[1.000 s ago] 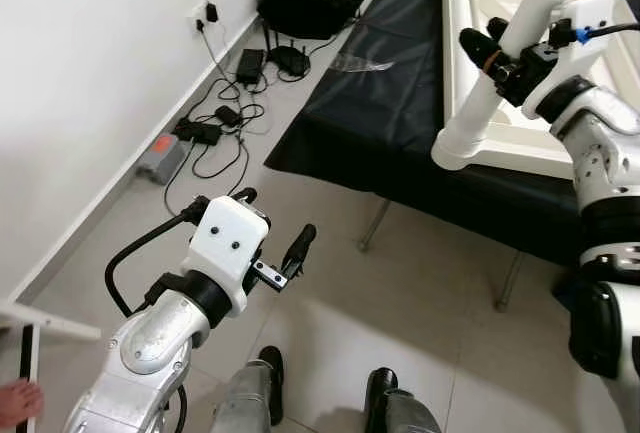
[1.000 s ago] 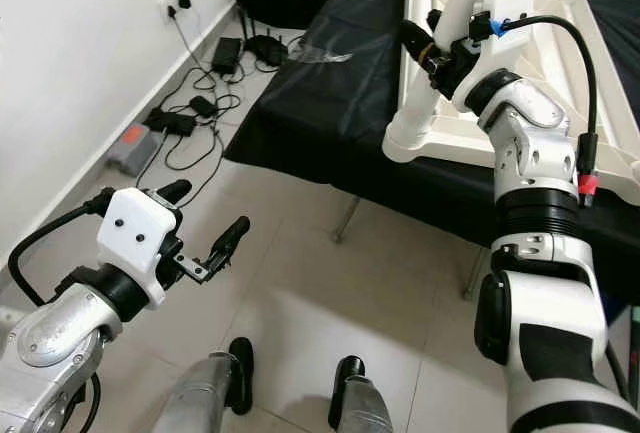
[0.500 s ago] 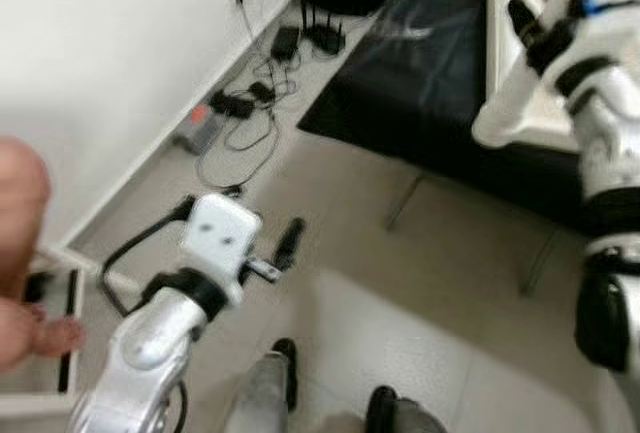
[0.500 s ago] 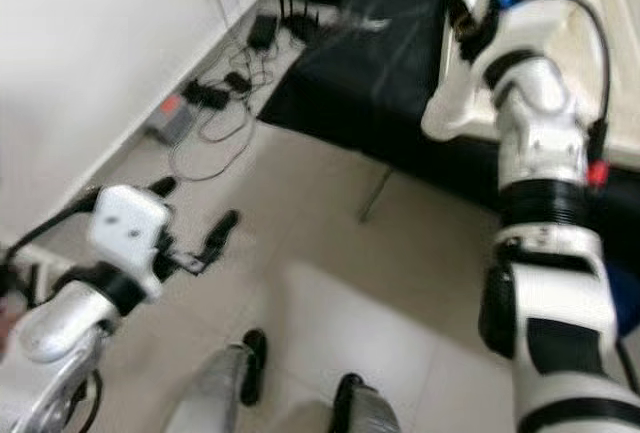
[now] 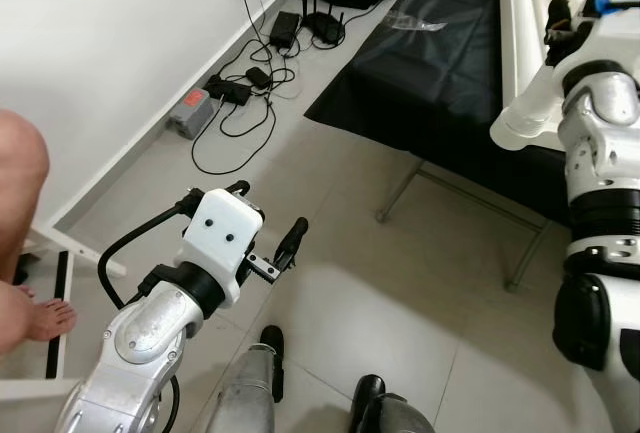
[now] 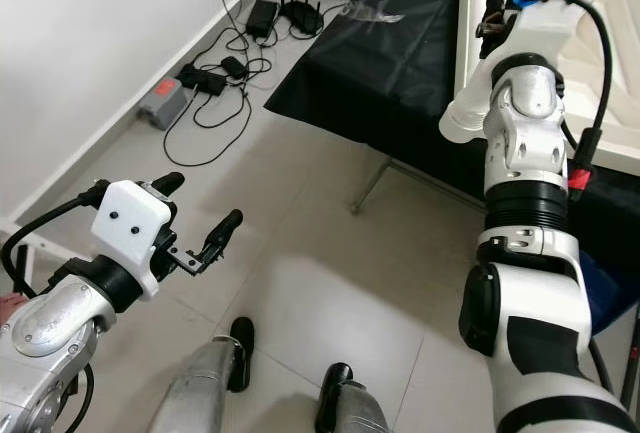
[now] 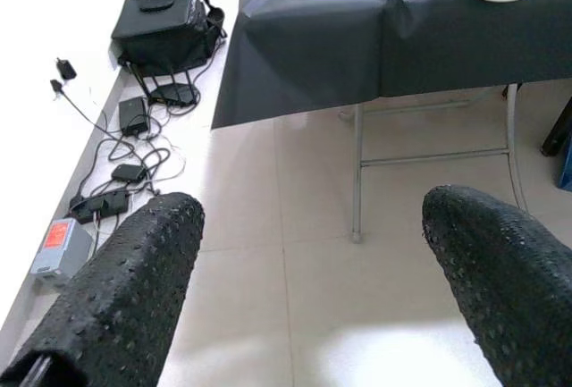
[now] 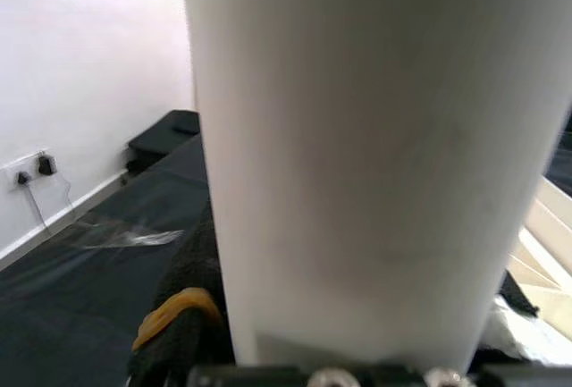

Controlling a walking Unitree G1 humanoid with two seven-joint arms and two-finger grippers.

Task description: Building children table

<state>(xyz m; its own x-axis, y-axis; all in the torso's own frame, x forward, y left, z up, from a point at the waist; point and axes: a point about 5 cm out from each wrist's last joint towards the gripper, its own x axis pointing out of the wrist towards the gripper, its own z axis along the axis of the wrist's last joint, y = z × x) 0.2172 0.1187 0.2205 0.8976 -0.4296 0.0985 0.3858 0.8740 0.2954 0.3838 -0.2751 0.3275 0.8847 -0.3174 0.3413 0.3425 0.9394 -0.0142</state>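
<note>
White plastic table leg (image 5: 528, 121) pinched in the right claw (image 5: 556, 35) above the black-draped surface (image 5: 420, 63).

The leg stands upright, its lower end on the near corner of the white table frame (image 5: 512, 13) lying on the cloth. The right wrist view looks across at the leg (image 8: 375, 164), with one black finger (image 8: 183, 315) pressed against its side. The left claw (image 5: 268, 233) hangs over the tiled floor (image 5: 400, 283), fingers spread with nothing between them; its wrist view adds a black bag (image 7: 165, 25) and cables (image 7: 125, 155) by the wall. The head views take in a person's bare leg (image 5: 20, 213) at the left edge.
</note>
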